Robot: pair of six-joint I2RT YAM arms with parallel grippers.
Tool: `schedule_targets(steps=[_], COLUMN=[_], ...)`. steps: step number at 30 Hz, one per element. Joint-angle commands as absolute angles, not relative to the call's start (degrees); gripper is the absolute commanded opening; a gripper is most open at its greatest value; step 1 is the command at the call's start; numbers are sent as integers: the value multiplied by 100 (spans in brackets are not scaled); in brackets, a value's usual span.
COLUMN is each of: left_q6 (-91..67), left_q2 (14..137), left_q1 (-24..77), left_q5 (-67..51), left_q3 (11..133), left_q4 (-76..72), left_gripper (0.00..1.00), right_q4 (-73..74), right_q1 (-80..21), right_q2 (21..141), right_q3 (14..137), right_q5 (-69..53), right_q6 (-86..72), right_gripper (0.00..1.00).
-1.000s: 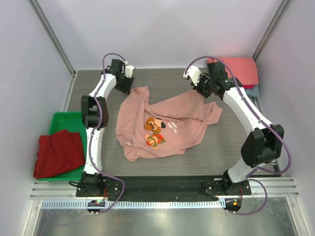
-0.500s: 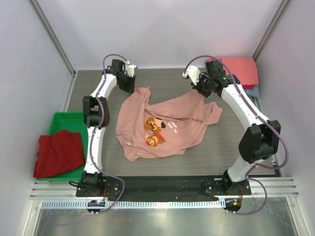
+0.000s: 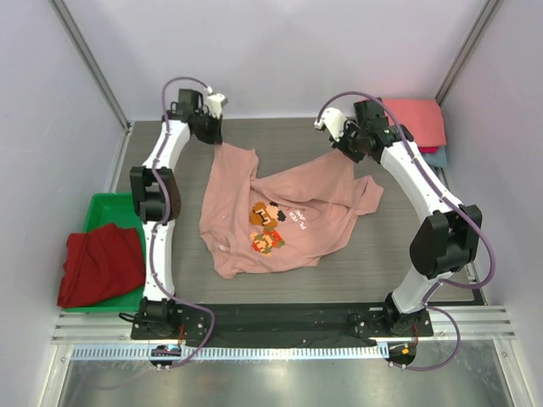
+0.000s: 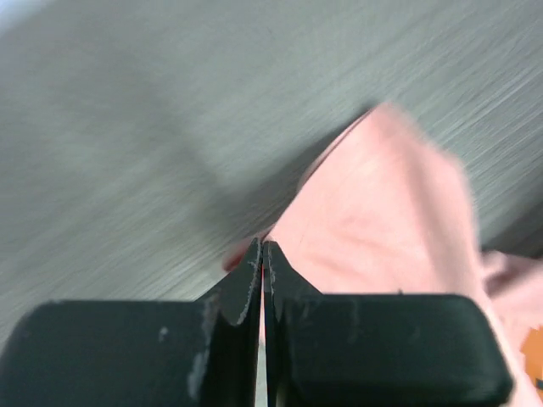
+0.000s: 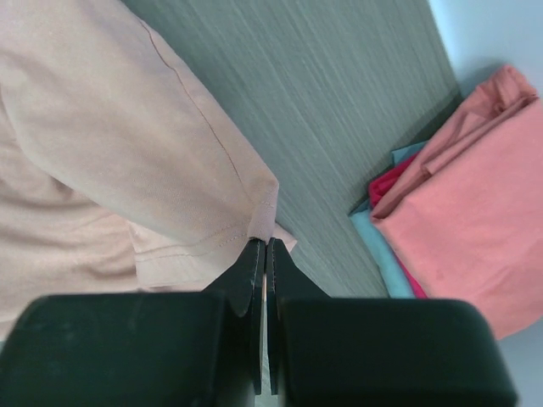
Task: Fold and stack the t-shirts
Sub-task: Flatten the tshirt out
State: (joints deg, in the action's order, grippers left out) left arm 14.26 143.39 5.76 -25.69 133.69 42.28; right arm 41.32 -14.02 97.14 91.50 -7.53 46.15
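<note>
The left gripper (image 4: 261,251) has its jaws pressed together on a corner of the dusty-pink t-shirt (image 3: 293,203), and the cloth runs away from the fingertips to their right. This wrist view is blurred, so which hem it pinches cannot be made out. The right gripper (image 5: 262,246) is likewise clamped: its jaws meet on the stitched corner of the bottom hem, and the shirt's body spreads up and to the left of the fingers. From above, the shirt lies print-up on the grey table (image 3: 288,136) between the two grippers. Its two far corners are drawn toward them, and the rest lies creased nearer the arm bases. The pixel-character print (image 3: 266,227) sits near the middle of the cloth. Just beyond the right gripper, to its right, is a folded stack — a coral-red t-shirt (image 5: 475,212) on top, with a dark red layer (image 5: 392,175) and a blue-grey t-shirt (image 5: 380,248) showing under its edge. Well back from the left gripper and to its left, near that arm's base, a dark red t-shirt (image 3: 102,263) lies bunched in the green tray (image 3: 109,205)
</note>
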Motion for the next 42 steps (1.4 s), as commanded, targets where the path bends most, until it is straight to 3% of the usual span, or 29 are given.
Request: schedule_targets(steps=[1,13,14,15,16,19,21,27,42], left_q6=[1626,1854,1846,1802,1689,1039,504,35,-264], left_q2=[12720,11943,12049,12215,12582,13313,13518,13842,14616], left_q1=[360,352,352,352,352,203,36,-281,-282], left_q5=[-2417,-1856,-1837,-1828,-1872,-2301,-2689,-3058,-2971], left_q3=[13193,12428,12576,12725,12892,13876,13730,13245,13614], left_q4=[3158,3549,3725,4179,4410,5272,5021,4843,4509], left_gripper=[0,1,7,23,30,38,40,40,36], right_q4=[3719,3401,3384,3375,3366,3366,3375,3463,3718], right_q1=[-1380,-1178,-1160,-1169,-1178,-1169,-1160,-1160,-1178], right_q2=[9483,9474,9518,9536,9554,9615,9633,9738,10160], right_q3=[9457,9668,9659,9642,9624,9650,9677,9756,10177], right_q5=[-483,-378,-413,-430,-448,-536,-536,-554,-562], right_q6=[4518,4263,4254,4254,4254,4184,4157,4113,4034], right_gripper=[1,1,1,1,1,1,1,1,1])
